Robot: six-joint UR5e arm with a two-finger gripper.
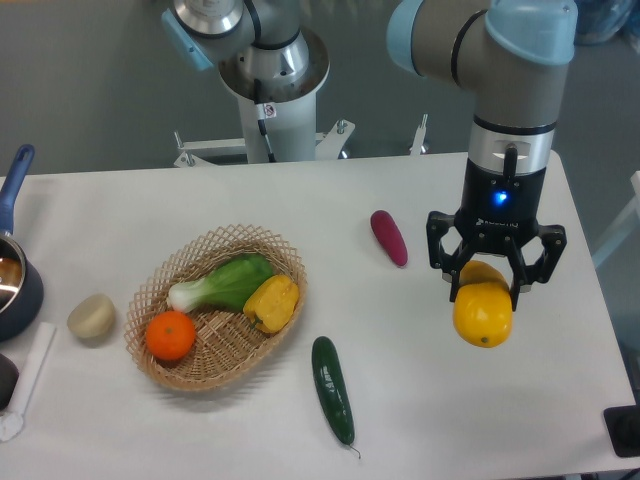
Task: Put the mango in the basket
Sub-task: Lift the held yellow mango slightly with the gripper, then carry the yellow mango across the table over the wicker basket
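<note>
The mango (483, 310) is a glossy yellow oval fruit at the right of the table. My gripper (484, 282) is shut on the mango's upper end, with the fingers on either side; the mango hangs well above the table. The tan wicker basket (180, 375) sits at the left centre, well to the left of the gripper. It holds an orange (170, 335), a yellow bell pepper (272, 303) and a green bok choy (225, 283).
A dark green cucumber (332, 388) lies in front of the basket's right side. A purple-red sweet potato (389, 237) lies between basket and gripper. A pale potato (91, 316) and a blue-handled pot (15, 280) are at the far left.
</note>
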